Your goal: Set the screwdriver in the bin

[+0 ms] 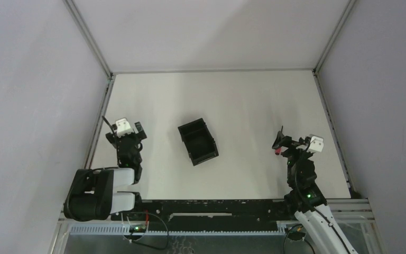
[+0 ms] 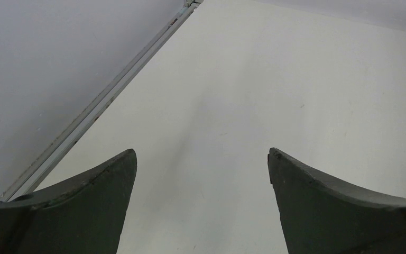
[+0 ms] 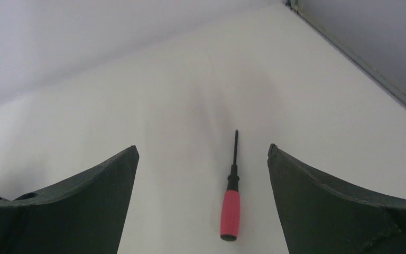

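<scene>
We found the stubby red-handled screwdriver (image 3: 230, 203) lying on the white worktop (image 1: 243, 100) inside the wide-open right tool (image 3: 202, 149).
Its long axis ran straight away from the wrist camera, dark tip farthest. The small black rectangular plastic bin (image 1: 197, 141) sat well apart to its left, bare worktop between them. The left tool (image 2: 201, 156) hung released near the left rail (image 2: 100, 103).

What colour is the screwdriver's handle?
Red, below a black collar; the screwdriver shows best in the right wrist view.
</scene>
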Available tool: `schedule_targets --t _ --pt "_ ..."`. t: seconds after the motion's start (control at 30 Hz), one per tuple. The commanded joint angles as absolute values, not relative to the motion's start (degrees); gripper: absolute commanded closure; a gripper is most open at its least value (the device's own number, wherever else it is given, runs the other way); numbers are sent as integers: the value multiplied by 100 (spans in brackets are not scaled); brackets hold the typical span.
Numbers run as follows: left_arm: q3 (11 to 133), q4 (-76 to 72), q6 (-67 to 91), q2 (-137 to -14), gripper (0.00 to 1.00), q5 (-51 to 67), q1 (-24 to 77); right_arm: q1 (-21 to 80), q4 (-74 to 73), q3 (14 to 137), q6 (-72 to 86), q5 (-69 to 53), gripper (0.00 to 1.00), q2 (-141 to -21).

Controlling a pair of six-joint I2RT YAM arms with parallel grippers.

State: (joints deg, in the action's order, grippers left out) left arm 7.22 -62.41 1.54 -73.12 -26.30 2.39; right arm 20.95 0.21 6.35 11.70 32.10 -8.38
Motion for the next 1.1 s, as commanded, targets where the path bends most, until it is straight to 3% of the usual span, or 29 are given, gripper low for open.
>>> schedule_targets --t 0.0,0.1,0.47,0.67,1.07 --pt "1007 -6337 162 -7268 2 -2549 192 1858 348 1371 1432 2847 0 -1110" --pt "1013 -6337 167 -7269 2 -2553 193 1600 -50 2203 1330 2499 0 -1863" --pt "1007 -6333 167 -7265 2 -2546 193 722 -3477 5775 1523 1272 7 -6453" --pt "1003 -6337 167 -7268 2 -2546 193 282 -3817 6005 1537 636 15 -8200" --pt "1006 -6337 163 -7264 2 -2547 192 44 -3661 5884 1379 258 48 -10012"
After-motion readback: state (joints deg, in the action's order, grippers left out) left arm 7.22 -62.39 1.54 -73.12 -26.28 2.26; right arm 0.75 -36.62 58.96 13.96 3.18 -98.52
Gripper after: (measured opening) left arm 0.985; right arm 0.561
